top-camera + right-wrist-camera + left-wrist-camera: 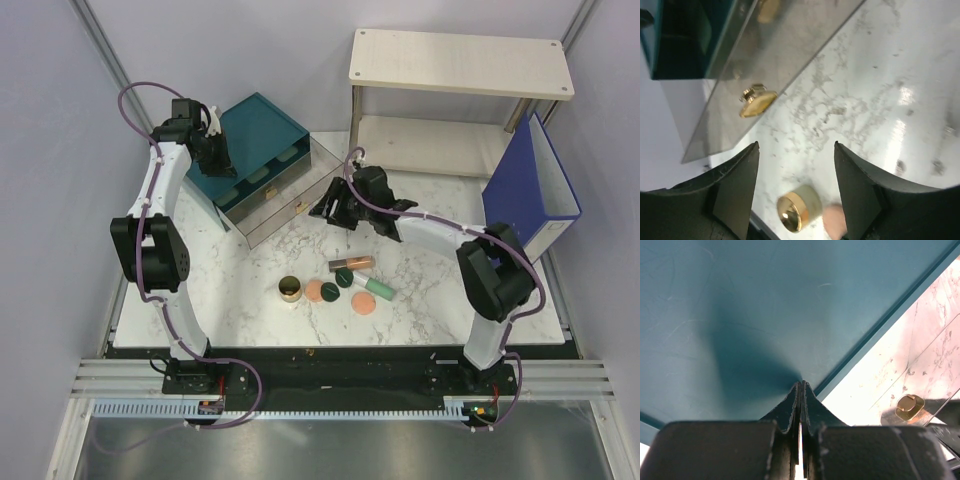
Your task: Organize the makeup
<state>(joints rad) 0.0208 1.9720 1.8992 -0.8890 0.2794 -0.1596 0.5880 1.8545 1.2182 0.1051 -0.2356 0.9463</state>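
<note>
The makeup lies in one small group on the marble table [440,300], on the near side of the teal drawer box [255,135], a little apart from it. The gold-lidded jar [290,289] is the piece most to the left. Just beside it come the peach-pink discs [314,291] and the dark green compacts [330,292]. The gold-lidded jar is the piece of the group closest to the box, and the mint-green tube [375,288] lies on its side at the right of the group.

The right gripper [796,145] hangs between the group and the box, near the clear drawer [285,205] with its gold knob [757,100]. Its fingers stand wide apart and hold nothing.

The left gripper [801,386] is over the top of the box, fingers pressed together. I cannot tell if they touch the lid.
</note>
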